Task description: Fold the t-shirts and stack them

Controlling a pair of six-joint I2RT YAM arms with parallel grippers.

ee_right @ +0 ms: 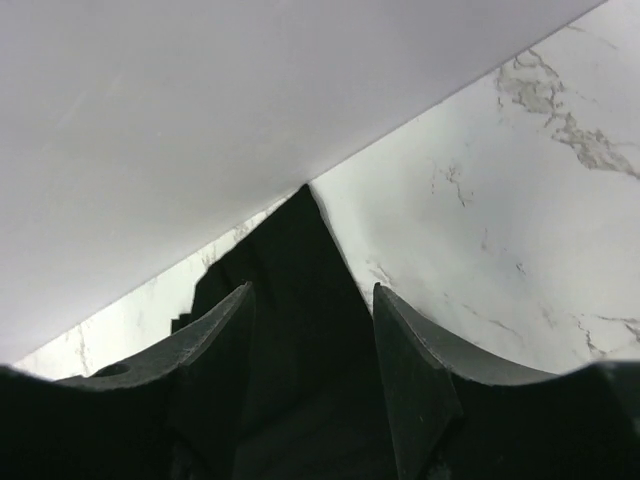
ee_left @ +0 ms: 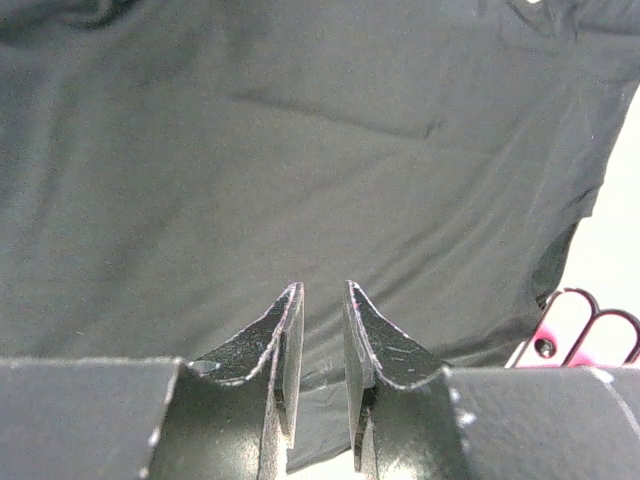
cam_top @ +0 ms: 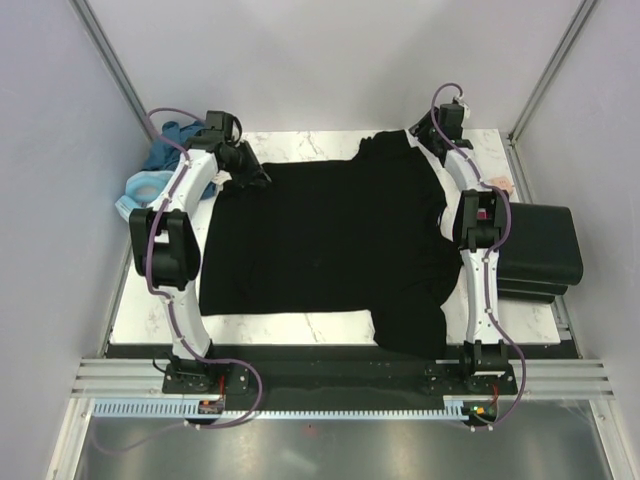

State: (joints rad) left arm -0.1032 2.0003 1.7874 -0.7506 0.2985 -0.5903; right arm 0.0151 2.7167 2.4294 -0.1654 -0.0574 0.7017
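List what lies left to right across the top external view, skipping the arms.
Crumpled teal-blue and light blue cloth shirts → wide black cloth t-shirt spread flat → stack of folded black cloth.

We see a white marble-look tabletop (cam_top: 300,325) w/ pale grey walls (cam_top: 50,200) on three sides and aluminium posts (cam_top: 105,50) at the far corners. An alu rail (cam_top: 330,378) runs along the near edge, w/ grey floor (cam_top: 330,450) below. Light is soft and even.
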